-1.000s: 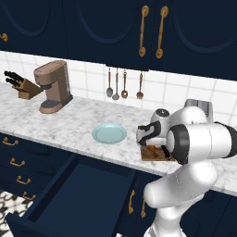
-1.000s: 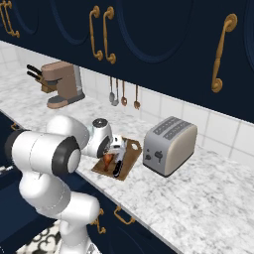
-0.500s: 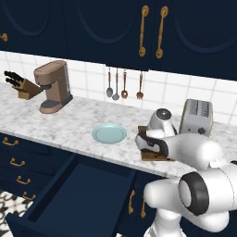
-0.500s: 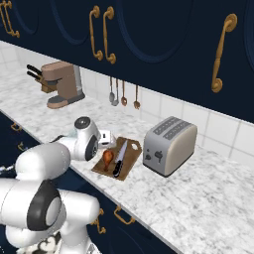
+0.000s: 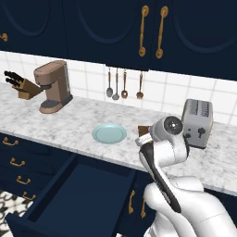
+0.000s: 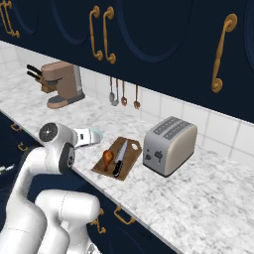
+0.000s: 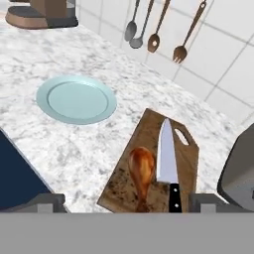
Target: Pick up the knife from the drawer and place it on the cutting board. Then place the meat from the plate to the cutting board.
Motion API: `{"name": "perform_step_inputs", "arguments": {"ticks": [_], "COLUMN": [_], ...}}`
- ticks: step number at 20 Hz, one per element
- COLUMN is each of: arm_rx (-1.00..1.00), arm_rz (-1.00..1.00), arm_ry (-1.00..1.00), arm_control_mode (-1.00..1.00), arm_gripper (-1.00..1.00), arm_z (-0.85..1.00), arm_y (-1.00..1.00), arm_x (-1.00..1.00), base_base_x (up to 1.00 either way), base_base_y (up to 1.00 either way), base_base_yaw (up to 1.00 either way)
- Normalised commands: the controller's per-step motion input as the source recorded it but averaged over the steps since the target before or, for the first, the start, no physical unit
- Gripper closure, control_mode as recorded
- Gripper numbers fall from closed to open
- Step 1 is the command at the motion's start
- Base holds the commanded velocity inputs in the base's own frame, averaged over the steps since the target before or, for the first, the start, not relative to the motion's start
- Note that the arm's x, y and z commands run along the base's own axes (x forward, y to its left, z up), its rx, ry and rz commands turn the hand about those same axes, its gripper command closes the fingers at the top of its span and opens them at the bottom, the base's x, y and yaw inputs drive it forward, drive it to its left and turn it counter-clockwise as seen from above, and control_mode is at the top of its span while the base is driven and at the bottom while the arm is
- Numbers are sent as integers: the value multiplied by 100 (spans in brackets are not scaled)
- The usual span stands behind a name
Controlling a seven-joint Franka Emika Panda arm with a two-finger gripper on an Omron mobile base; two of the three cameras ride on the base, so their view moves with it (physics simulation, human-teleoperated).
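Hand view: knife (image 7: 168, 159), meat (image 7: 141, 171) side by side on cutting board (image 7: 186, 159).

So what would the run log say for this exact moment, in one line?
gripper: open, empty | knife: on cutting board | meat: on cutting board | plate: empty | drawer: open

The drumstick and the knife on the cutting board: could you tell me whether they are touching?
Cannot tell. In the hand view the meat lies right beside the knife on the cutting board, with no plain gap or contact between them.

One plate (image 7: 76, 99), one cutting board (image 7: 186, 154), one knife (image 7: 167, 156), one drumstick (image 7: 142, 171) — plus one toaster (image 6: 168, 145), four hanging utensils (image 7: 154, 34).
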Motion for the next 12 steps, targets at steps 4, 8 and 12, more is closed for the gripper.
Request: {"name": "perform_step_inputs", "arguments": {"ticks": [4,8,12], "arm_rx": [0,0,0], "arm_rz": [3,2,5], "arm_ry": [-16,-8,-8], "arm_control_mode": [-100,-100,-100], "arm_gripper": [-100,-100,-100], "arm_z": [93,89,60], "arm_y": [22,21,19], "arm_x": [-97,-86,-92], "base_base_x": [0,0,0], "base_base_y": [0,0,0], "base_base_yaw": [0,0,0]}}
